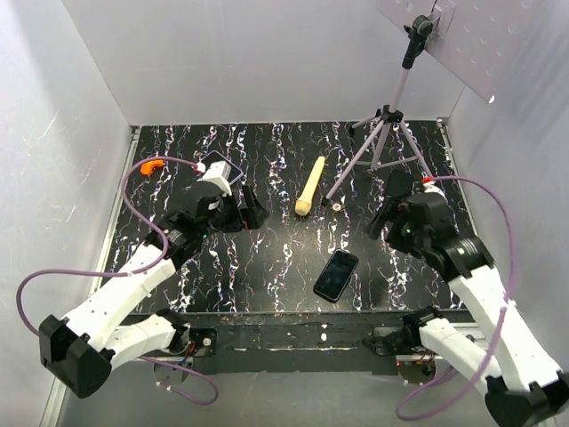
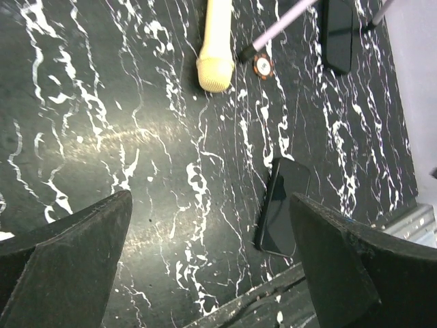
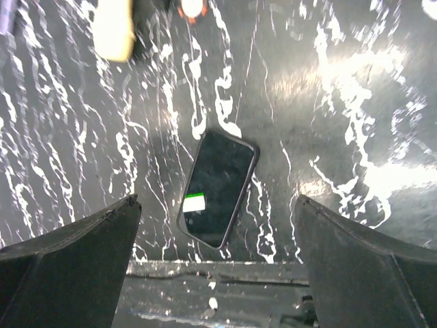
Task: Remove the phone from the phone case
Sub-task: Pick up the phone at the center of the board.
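The phone (image 1: 336, 275) lies flat and screen-up on the black marbled table (image 1: 267, 258). It sits on the arm-base side of the cream-yellow stick (image 1: 309, 185) and a little to that stick's right, well apart from it. Its long axis is tilted, with the far end leaning right. A thin dark rim, the phone case (image 3: 254, 149), wraps its edge, so the phone is seated in the case. A small green-and-white patch (image 3: 194, 203) shows on the glossy screen in the right wrist view.

The right gripper (image 1: 389, 206) hangs to the right of the stick with its jaws spread wide and nothing between them. The phone is apart from it, lower and to the left in the top view. In its own camera the phone lies ahead of the gap between the two fingers (image 3: 75, 253), roughly centred and touching neither.

The left gripper (image 1: 244, 212) sits left of the stick, also fully spread and empty. In its wrist view the phone (image 2: 283, 208) appears close to the inner edge of the right-hand finger (image 2: 355, 273), with no contact visible.

A small orange-ringed disc (image 1: 338, 204) lies just right of the stick's near end. The grey tripod (image 1: 384, 133) stands beyond and to the right of the stick.
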Robot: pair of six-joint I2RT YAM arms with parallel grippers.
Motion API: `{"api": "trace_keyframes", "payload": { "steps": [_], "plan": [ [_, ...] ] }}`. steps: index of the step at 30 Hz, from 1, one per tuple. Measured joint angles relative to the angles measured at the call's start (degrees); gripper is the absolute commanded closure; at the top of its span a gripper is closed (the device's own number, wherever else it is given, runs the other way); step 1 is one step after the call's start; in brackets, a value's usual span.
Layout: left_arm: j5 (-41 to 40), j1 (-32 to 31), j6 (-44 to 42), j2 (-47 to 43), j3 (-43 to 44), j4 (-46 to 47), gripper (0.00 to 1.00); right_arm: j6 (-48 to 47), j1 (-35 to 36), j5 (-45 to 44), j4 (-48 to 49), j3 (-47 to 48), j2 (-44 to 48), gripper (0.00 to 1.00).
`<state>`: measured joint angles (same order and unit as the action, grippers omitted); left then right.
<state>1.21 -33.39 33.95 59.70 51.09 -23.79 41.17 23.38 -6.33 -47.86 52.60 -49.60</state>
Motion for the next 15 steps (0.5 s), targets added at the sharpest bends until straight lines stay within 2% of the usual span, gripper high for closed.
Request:
{"api": "trace_keyframes", "payload": {
  "steps": [8,15],
  "plan": [
    [-7.56,0.0,-1.84,-5.55,1.36,-1.44,0.0,-2.78,0.0,-8.17,3.45,-2.27,19.67,0.0],
    [-10.1,0.0,-1.95,-7.06,1.64,-1.64,0.0,0.92,0.0,-14.19,2.75,-4.94,21.64,0.0]
  ]
}}
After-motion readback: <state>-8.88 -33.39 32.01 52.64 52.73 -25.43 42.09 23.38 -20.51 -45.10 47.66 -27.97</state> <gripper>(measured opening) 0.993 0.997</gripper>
